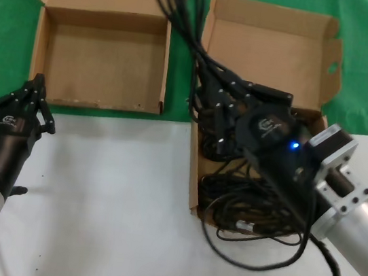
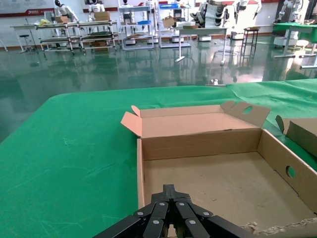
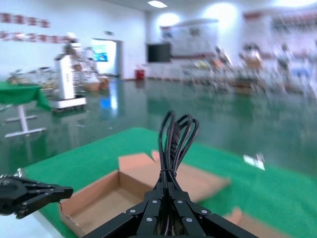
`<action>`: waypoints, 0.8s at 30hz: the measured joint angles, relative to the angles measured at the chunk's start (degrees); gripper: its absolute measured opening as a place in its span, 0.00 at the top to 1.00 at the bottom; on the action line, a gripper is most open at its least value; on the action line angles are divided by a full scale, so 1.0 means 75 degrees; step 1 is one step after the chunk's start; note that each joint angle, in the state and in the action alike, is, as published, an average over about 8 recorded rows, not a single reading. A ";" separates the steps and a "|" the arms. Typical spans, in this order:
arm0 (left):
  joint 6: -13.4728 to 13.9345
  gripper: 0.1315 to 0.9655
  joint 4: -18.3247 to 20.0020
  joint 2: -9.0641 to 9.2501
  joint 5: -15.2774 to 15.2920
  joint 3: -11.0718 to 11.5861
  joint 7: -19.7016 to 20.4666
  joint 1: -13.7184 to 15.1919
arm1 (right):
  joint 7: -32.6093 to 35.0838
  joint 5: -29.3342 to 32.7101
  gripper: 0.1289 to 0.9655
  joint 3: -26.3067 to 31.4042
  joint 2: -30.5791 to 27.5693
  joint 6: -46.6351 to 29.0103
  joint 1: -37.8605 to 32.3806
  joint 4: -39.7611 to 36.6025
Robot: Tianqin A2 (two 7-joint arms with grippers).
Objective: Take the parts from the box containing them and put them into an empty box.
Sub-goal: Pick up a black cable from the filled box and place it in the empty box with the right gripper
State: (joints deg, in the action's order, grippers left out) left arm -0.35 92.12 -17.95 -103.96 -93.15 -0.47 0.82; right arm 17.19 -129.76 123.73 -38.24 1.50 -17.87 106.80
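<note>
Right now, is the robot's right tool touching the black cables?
Touching. The right wrist view shows the right tool shut on a looped bundle of cables, its fingers pinching the strands where they rise out.

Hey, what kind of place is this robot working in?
Probably a robotics lab or test hall: humanoid robots stand at the back, with shelving racks, workbenches and a glossy green floor.

Right claw (image 1: 232, 110) grips a cable bundle (image 1: 186, 22) above the flapped box (image 1: 272, 47).
</note>
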 joint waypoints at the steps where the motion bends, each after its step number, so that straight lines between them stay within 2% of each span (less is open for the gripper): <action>1: 0.0000 0.98 0.0000 0.0000 0.0000 0.0000 0.0000 0.0000 | 0.0221 0.0243 0.96 -0.0187 0.0139 -0.0275 0.0079 -0.0036; 6: 0.0000 0.98 0.0000 0.0000 0.0000 0.0000 0.0000 0.0000 | 0.1729 0.1329 0.96 -0.1163 0.1095 -0.1793 0.0364 -0.0459; 11: 0.0000 0.98 0.0000 0.0000 0.0000 0.0000 0.0000 0.0000 | 0.3334 0.2026 0.96 -0.1890 0.2049 -0.3090 0.0386 -0.1074; 16: 0.0000 0.98 0.0000 0.0000 0.0000 0.0000 0.0000 0.0000 | 0.4503 0.2336 0.96 -0.2230 0.2751 -0.3895 0.0150 -0.1745; 24: 0.0000 0.98 0.0000 0.0000 0.0000 0.0000 0.0000 0.0000 | 0.5689 0.2652 0.96 -0.2426 0.3571 -0.4699 -0.0470 -0.2878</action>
State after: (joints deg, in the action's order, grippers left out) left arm -0.35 92.12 -17.95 -103.96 -93.15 -0.47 0.82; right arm 59.85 -109.87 105.53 -11.46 -33.74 -21.39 85.22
